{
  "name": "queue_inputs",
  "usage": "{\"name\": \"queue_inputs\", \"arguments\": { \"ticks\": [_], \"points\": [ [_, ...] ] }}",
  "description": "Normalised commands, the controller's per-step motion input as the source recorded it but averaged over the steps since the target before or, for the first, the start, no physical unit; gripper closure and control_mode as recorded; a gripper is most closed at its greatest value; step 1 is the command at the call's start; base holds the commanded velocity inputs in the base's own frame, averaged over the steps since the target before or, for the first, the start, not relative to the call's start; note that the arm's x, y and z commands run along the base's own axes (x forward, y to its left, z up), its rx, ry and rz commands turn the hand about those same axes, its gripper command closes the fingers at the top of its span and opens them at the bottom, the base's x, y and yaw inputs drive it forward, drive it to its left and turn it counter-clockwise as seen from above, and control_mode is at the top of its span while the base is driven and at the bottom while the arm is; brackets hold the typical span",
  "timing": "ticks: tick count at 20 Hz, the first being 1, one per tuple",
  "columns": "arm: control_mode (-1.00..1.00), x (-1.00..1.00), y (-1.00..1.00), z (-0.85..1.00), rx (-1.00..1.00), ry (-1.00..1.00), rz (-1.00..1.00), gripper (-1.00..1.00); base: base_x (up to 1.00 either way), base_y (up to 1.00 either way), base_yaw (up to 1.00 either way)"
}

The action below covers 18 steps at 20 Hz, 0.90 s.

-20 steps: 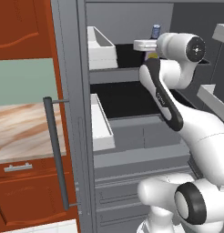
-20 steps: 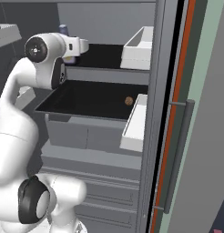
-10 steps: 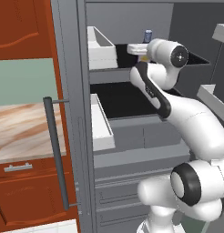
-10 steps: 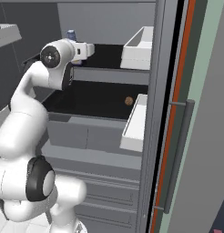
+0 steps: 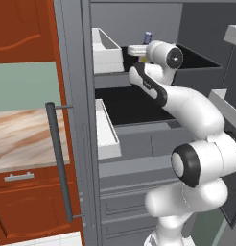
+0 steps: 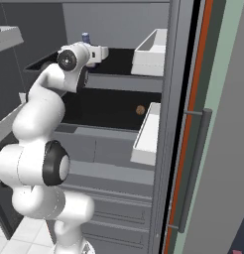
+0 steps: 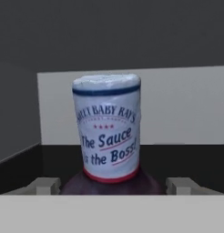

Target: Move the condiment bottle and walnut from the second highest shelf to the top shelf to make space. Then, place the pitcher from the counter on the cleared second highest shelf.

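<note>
Upright between the hand's parted fingers, the condiment bottle stands over the top shelf, clamped, walnut below.

Three cameras on one open grey cabinet.
The left base view looks forward and down from behind the arm, past the counter and into the top shelf. The right base view faces the same shelves from the other side, sharing the arm and the bottle. The hand view sits very close, level with the bottle's cap, facing the cabinet's back wall.
</note>
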Motion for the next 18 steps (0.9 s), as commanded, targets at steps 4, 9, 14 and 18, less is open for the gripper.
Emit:
{"name": "queue_inputs", "arguments": {
  "ticks": [4,9,14,18],
  "points": [
    [-1.0,0.49,0.0,-0.24,0.0,0.0,0.0,-1.0,0.0,0.0,0.0],
    [-1.0,0.47,0.0,-0.25,0.0,0.0,0.0,-1.0,0.0,0.0,0.0],
    [-1.0,0.4,0.0,-0.21,0.0,0.0,0.0,-1.0,0.0,0.0,0.0],
    [-1.0,0.06,0.0,-0.11,0.0,0.0,0.0,-1.0,0.0,0.0,0.0]
  ]
}}
